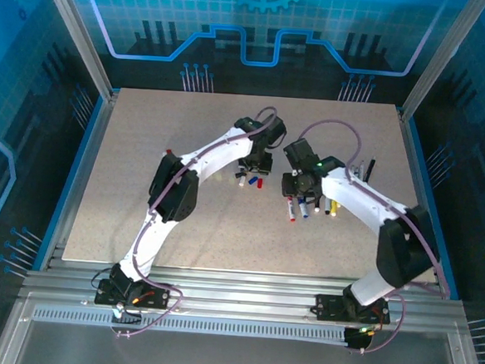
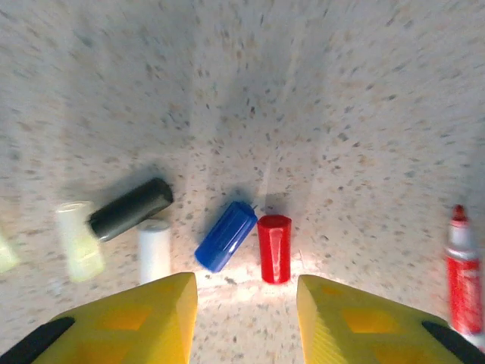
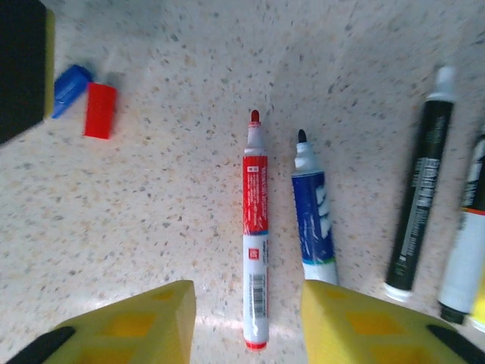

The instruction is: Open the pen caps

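Claws: left claw (image 2: 246,299) apart, empty, hovers over loose pen caps on worktop (image 1: 137,141). Red cap (image 2: 273,248) and blue cap (image 2: 226,236) just ahead of fingertips, black cap (image 2: 130,208) further left. Right claw (image 3: 248,307) apart, empty, over pens. Red pen (image 3: 256,227) and blue pen (image 3: 312,220) bare-tipped, parallel, tips pointing away from claw. Black pen (image 3: 419,205) off to right, same heading; top end blurred, possibly still capped. Right arm nearer; sideways shift needed. Worktop edges well apart; left arm close on inner side.
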